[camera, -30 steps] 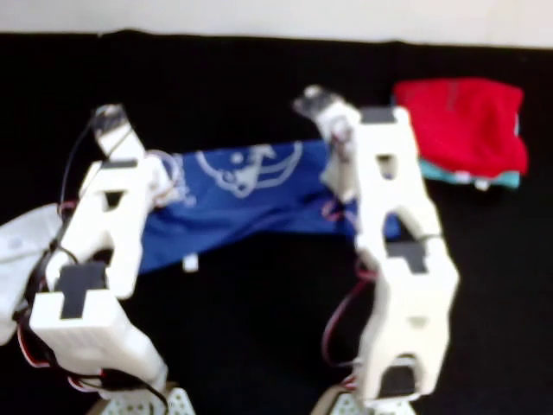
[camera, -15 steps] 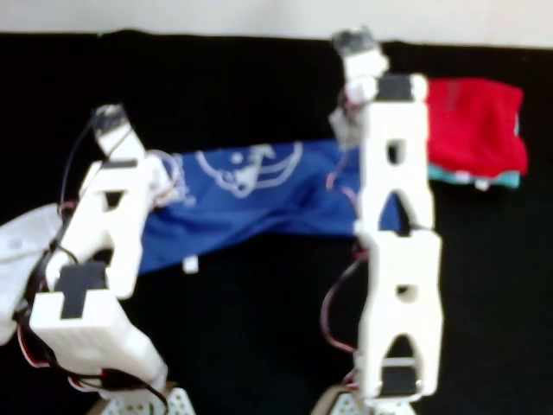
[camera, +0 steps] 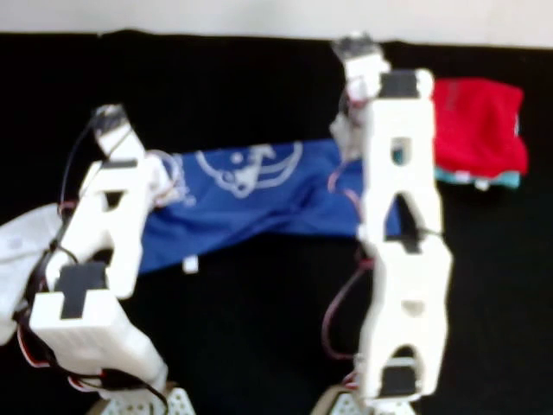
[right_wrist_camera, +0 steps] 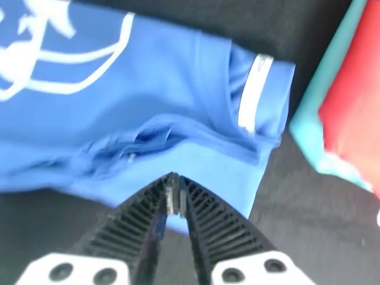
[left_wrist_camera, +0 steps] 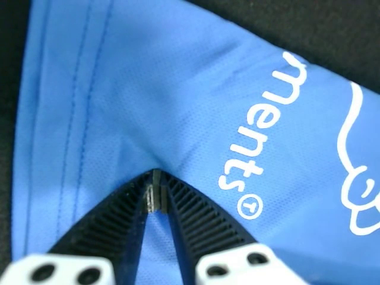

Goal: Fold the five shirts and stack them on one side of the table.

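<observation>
High view, left to right: a white shirt [camera: 22,242] lies crumpled past the left end of the blue shirt [camera: 251,194], which runs lengthwise between the arms. On that left end the left gripper [left_wrist_camera: 155,195] is clamped, fabric puckering at its tips. Over the right end the right gripper [right_wrist_camera: 173,196] has jaws together; whether on cloth I can't tell. Just past it, 2 stacked: red shirt [camera: 479,121] on teal shirt [camera: 505,180], nearest the right arm.

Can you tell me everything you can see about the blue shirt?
The blue shirt is thin, mesh-like cloth with a white drawing and white letters. It lies folded into a long, slightly rumpled strip across the middle of the black table. The left gripper pinches one end with shut fingers. The right gripper, also shut, is over the other end, near a red shirt.
</observation>
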